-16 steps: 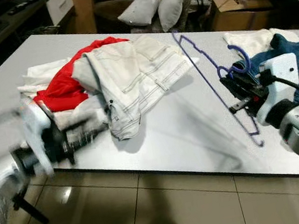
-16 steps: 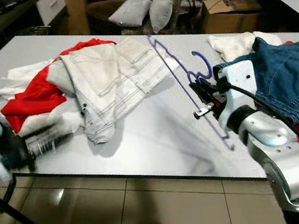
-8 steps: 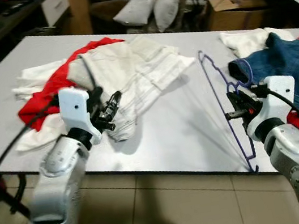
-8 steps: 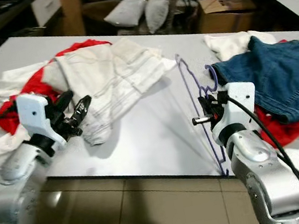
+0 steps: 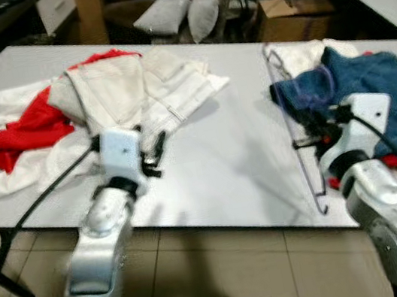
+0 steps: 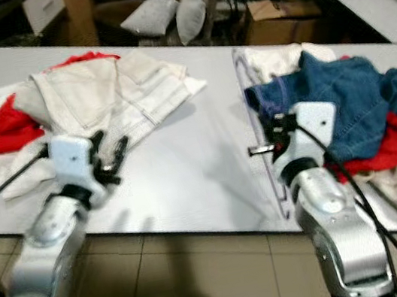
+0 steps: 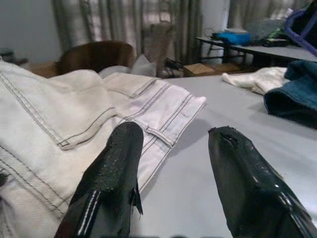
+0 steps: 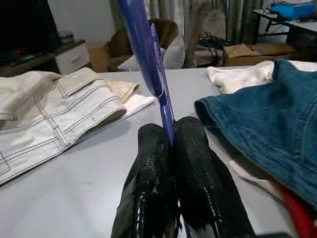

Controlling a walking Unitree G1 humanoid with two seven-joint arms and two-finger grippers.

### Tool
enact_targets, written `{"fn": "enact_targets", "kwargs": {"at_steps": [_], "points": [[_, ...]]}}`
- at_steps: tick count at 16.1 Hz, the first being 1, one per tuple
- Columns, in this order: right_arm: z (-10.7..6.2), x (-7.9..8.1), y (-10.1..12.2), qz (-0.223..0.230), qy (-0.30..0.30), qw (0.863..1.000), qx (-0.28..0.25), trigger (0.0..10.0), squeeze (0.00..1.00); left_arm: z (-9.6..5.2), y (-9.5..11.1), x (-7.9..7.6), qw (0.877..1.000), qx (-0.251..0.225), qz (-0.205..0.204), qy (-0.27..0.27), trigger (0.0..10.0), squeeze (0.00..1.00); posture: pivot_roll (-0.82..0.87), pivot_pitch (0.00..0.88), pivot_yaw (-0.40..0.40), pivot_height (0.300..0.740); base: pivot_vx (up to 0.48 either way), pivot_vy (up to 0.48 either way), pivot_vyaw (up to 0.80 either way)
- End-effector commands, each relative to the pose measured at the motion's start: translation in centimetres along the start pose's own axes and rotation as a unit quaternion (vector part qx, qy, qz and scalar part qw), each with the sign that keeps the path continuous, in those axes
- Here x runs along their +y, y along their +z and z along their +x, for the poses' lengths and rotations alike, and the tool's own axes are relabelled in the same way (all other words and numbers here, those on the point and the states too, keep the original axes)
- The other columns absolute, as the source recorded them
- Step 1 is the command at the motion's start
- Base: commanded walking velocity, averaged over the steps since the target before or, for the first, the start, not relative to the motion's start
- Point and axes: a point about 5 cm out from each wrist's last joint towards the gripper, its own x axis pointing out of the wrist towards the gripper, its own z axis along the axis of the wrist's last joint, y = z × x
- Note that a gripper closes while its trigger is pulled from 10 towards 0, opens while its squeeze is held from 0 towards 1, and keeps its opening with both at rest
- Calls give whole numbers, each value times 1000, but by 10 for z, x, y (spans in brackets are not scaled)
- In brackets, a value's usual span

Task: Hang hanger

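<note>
Hanger (image 8: 157, 74) pinched by right gripper (image 8: 171, 134), grey table (image 5: 216, 161), tiled floor (image 5: 227, 273).

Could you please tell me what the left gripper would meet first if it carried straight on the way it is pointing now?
Most likely the white jeans: the open left gripper sits just short of their hem, low over the grey table, though the exact depth is hard to judge.

A large pale grey table (image 5: 237, 150) with a dark edge fills the middle of the frame, over a floor of glossy beige tiles (image 5: 227, 273) with dark grout lines. At upper centre, two grey cushions (image 5: 180, 14) lean on a dark brown armchair (image 5: 119, 13), with an open cardboard box (image 5: 285, 16) to their right. A second grey table (image 5: 379, 0) crosses the upper right corner. Pale striped curtains (image 7: 124, 20) hang behind.
</note>
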Motion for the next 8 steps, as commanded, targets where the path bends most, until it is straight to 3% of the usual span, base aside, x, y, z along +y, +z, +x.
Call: {"fn": "enact_targets", "kwargs": {"at_steps": [1,7,8], "points": [[-2,-8,-1,0,-22,1000,0,10000,0,5,1,-10,1000,-4,3,-17,10000,149,-45,0,-35,740,0,-364,0],[-5,-7,-1,-9,-26,1000,-10,10000,0,13,1,-16,999,-7,6,-34,10000,145,-73,0,-6,740,0,-363,0],[-6,-7,-1,-12,-20,1000,-7,10000,0,14,-1,-18,999,-4,-19,-39,10000,137,-81,0,0,740,0,0,-419]]}}
